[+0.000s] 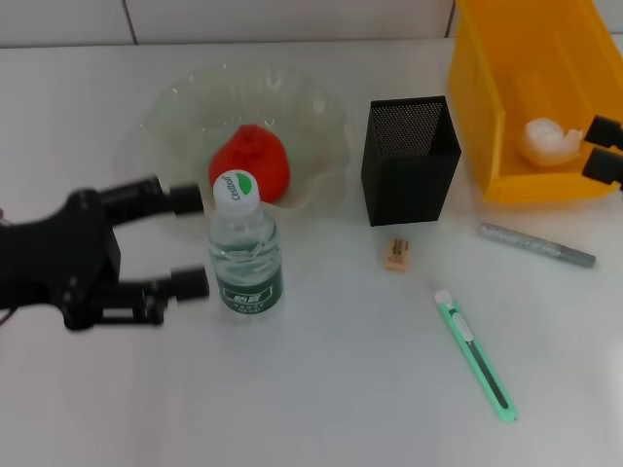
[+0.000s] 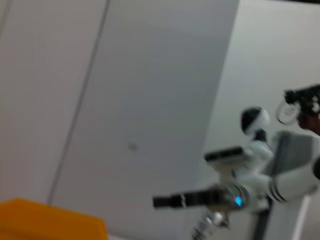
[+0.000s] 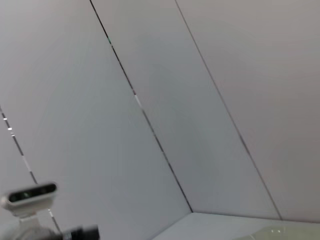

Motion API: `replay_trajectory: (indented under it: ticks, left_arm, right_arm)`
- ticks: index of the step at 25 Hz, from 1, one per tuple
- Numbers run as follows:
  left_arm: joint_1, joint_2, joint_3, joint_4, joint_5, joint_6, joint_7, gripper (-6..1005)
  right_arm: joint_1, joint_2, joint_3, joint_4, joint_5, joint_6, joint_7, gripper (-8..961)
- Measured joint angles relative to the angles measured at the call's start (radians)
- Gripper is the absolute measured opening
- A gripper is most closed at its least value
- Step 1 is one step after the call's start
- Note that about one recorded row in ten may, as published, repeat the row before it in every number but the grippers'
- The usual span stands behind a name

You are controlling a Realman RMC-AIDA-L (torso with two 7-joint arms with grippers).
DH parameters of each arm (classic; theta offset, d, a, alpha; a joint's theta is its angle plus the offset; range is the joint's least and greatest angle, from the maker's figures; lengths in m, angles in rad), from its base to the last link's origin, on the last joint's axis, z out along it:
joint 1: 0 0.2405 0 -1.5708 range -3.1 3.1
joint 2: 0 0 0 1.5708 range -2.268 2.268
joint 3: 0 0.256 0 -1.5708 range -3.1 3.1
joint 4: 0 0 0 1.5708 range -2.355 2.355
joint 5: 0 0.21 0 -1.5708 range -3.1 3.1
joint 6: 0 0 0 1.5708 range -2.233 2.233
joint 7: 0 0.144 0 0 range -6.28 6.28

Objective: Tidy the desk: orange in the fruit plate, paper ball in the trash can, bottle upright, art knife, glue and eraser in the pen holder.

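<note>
One white glossy desk, tiled wall behind. Left black gripper spread wide at 9 o'clock of upright clear plastic water bottle, fingertips just beside it, holding nothing. Right gripper at yellow plastic bin; finger state unclear.

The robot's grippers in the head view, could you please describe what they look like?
The left gripper is matte black: a blocky body with two straight, rounded fingers ending in square tips. The right gripper shows only at the picture's edge as two short black blocky tips. No markings or cables are visible on either.

robot lab; white table; white robot with camera
</note>
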Motion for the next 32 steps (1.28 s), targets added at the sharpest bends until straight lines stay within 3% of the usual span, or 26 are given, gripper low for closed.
replay_trajectory:
  ticks: [2, 4, 9, 13, 16, 20, 22, 26, 29, 32]
  left_arm:
    - [-0.023, 0.006, 0.019, -0.008, 0.135, 0.022, -0.02, 872]
    - [-0.024, 0.003, 0.019, -0.01, 0.156, 0.022, -0.021, 872]
    - [-0.009, -0.056, 0.022, -0.029, 0.253, -0.032, 0.023, 870]
    - [-0.022, -0.084, 0.021, -0.058, 0.3, -0.096, 0.035, 870]
    - [-0.027, -0.092, 0.023, -0.06, 0.304, -0.113, 0.036, 870]
    - [-0.041, -0.104, 0.025, -0.062, 0.312, -0.148, 0.036, 870]
    - [-0.043, -0.105, 0.025, -0.062, 0.312, -0.151, 0.036, 870]
    - [-0.054, -0.107, 0.025, -0.068, 0.316, -0.175, 0.036, 870]
    - [-0.071, -0.108, 0.026, -0.084, 0.332, -0.186, 0.032, 870]
    - [-0.079, -0.109, 0.027, -0.088, 0.348, -0.192, 0.027, 870]
  right_arm:
    - [0.013, -0.008, -0.007, -0.056, 0.002, -0.04, 0.073, 744]
    - [0.029, -0.013, -0.019, -0.135, -0.001, -0.089, 0.145, 744]
    - [0.049, -0.015, -0.123, -0.383, -0.007, -0.152, 0.332, 743]
    - [0.074, -0.028, -0.283, -0.558, -0.029, -0.169, 0.519, 743]
    - [0.122, -0.034, -0.394, -0.7, -0.144, -0.183, 0.681, 743]
    - [0.17, -0.006, -0.518, -0.879, -0.352, -0.172, 0.851, 743]
    - [0.192, 0.023, -0.56, -0.926, -0.442, -0.17, 0.918, 742]
    - [0.217, 0.101, -0.663, -0.981, -0.61, -0.145, 0.998, 742]
    - [0.214, 0.11, -0.824, -0.975, -0.673, -0.074, 1.11, 742]
    - [0.21, 0.108, -0.913, -0.953, -0.678, -0.006, 1.205, 742]
